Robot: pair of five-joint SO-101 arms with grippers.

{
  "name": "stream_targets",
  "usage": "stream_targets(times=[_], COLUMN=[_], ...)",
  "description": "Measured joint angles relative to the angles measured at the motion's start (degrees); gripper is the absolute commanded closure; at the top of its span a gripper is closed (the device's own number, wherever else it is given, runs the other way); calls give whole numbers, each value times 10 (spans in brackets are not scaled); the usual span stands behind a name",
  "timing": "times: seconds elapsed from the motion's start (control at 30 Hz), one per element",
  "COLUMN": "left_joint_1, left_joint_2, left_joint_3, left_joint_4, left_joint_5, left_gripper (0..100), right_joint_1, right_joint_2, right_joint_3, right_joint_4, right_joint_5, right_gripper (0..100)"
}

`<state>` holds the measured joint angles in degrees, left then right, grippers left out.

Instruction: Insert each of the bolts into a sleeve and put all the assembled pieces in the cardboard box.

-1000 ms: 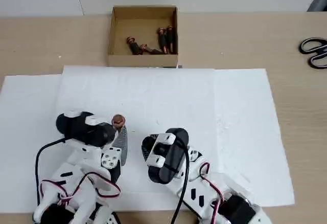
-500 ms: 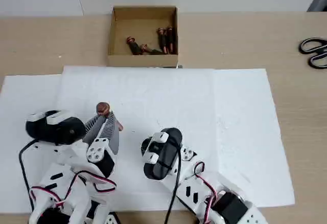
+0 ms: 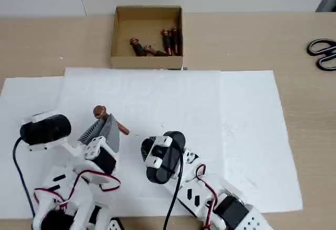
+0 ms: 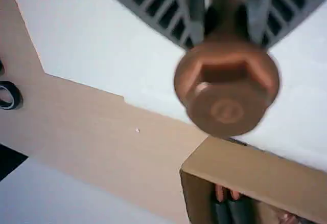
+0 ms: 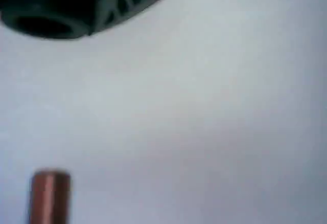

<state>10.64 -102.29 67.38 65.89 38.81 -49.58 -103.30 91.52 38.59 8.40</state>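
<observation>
While clenched in the ribbed grey left hand, a coppery hex-headed bolt.

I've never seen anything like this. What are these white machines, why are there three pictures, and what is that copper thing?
These are two small robot arms working side by side at a table. One picture looks down from a fixed camera above. The other two come from small cameras on each arm's wrist, so they look very close-up and odd.

In the overhead picture the left hand is shut on a copper bolt, held over sheets of white paper. Its wrist camera sees that bolt's six-sided head right up close. The right arm is beside it, also over the paper.

At the far side of the table is a cardboard box with several finished pieces lying in it. A pair of scissors lies off to one side.
</observation>
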Motion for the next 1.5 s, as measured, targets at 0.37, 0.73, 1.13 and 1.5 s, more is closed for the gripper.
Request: stream_targets(times=[0.37,0.73,1.13,1.5], left_joint_1=[87,93,93,93], left_joint_2=[0,0,0,0], left_joint_3=[3,3,3,3], left_joint_4=[0,0,0,0], left_joint_5=[17,17,17,17], left_gripper=[995,995,995,995], right_joint_1=[2,22,7,-5], right_joint_2=[0,0,0,0], right_joint_3=[3,9,9,9], right_joint_4=[-1,-36,-36,-36], right_joint_5=[0,0,0,0], right_gripper=[996,996,996,996])
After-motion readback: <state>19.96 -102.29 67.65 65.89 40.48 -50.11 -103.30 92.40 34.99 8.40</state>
